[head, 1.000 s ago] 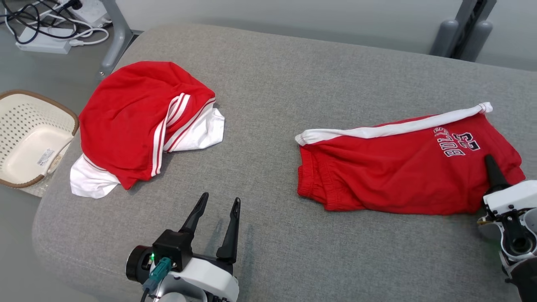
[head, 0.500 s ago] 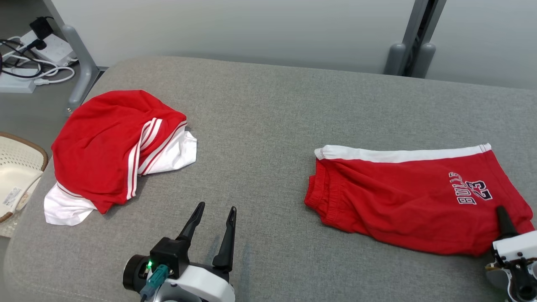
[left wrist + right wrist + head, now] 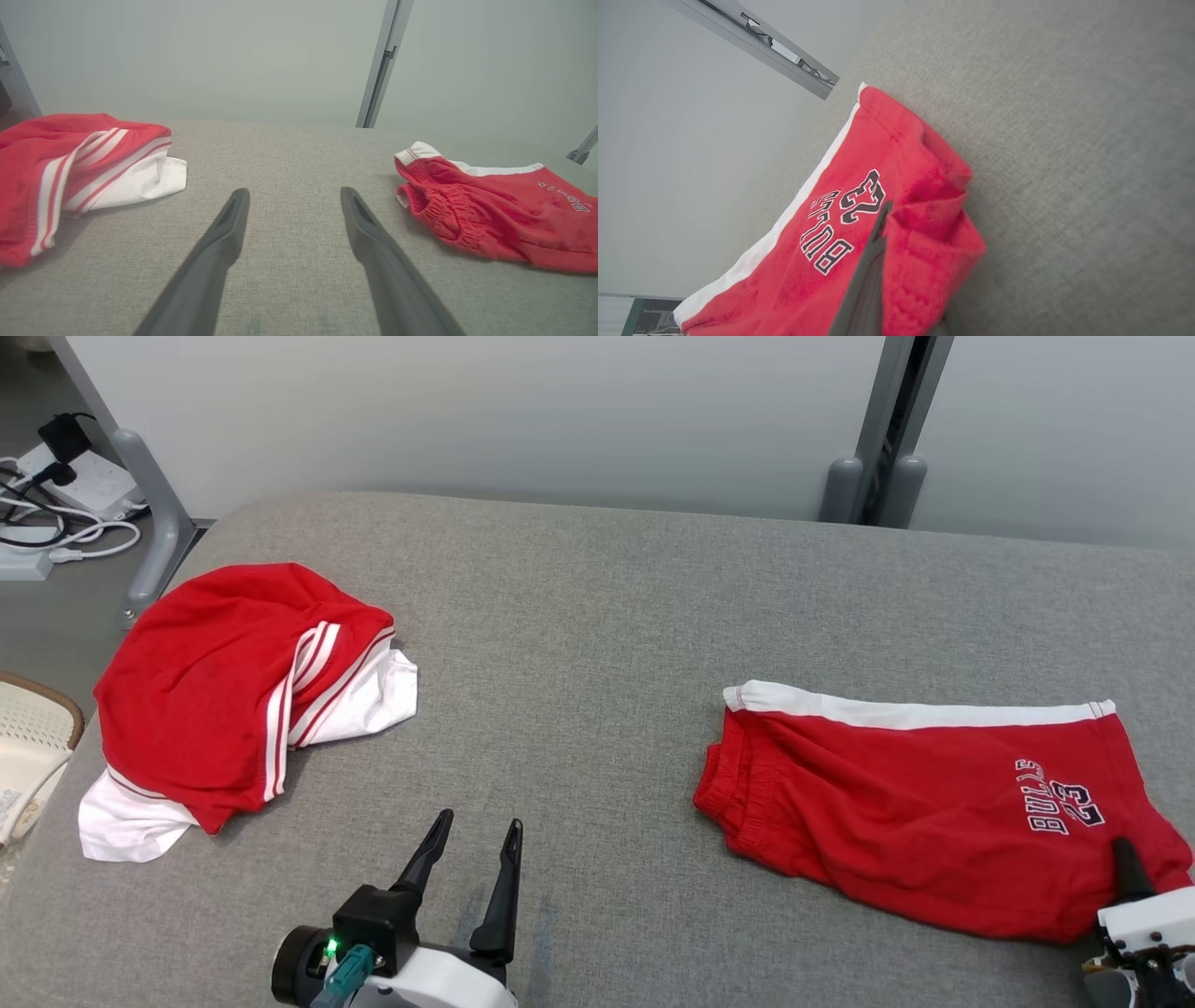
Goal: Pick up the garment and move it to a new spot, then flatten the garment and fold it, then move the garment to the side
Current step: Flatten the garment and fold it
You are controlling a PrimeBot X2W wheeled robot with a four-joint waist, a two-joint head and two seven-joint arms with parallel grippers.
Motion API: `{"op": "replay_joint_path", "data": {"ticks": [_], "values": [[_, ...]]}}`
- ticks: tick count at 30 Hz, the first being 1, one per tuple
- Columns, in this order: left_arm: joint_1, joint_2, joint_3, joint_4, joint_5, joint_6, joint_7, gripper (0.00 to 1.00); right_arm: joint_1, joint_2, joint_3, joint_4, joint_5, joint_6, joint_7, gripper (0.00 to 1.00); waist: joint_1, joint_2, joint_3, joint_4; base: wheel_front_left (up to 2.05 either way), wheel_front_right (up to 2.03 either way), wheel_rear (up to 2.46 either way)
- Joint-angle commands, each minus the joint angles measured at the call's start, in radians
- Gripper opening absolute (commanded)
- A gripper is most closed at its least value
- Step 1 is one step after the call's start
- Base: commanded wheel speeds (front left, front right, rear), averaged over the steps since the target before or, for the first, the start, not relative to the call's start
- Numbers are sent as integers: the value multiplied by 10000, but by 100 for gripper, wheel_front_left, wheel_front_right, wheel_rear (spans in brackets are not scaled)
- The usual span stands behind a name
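Gripping: right gripper [image 3: 1123,851] pinches the near leg-hem corner of the red shorts [image 3: 896,803], with cloth bunched between its fingers.
Handling: light, limp jersey, likely to drape and drag; hem or waistband corners suit best.
Place: shorts lie flattish on the tabletop [image 3: 597,616], right side.
Other arm: left gripper [image 3: 474,829] spread, empty, low, well apart.

You see a grey fabric surface [image 3: 597,616], pale plain wall [image 3: 467,411] behind, grey metal posts [image 3: 878,448], white power strip [image 3: 79,476] with cables [image 3: 70,534] on floor [image 3: 56,607] at left
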Motion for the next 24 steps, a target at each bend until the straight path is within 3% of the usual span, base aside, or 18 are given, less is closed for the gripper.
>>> {"op": "replay_joint_path", "data": {"ticks": [1, 13, 24], "values": [[-69, 39, 7, 20, 46, -13, -39, 100, -173, -83, 80, -17, -64, 0, -126, 0, 0, -1, -13, -2, 0, 0, 0], [114, 40, 62, 116, 48, -30, -39, 100, -679, 120, 1201, -1819, -567, 0, -678, 0, 0, -1, -384, 104, 0, 0, 0], [258, 39, 57, 91, -72, -32, -39, 100, -741, 613, 3231, -3480, -1039, 0, -409, 0, 0, -1, -493, 604, 0, 0, 0]]}}
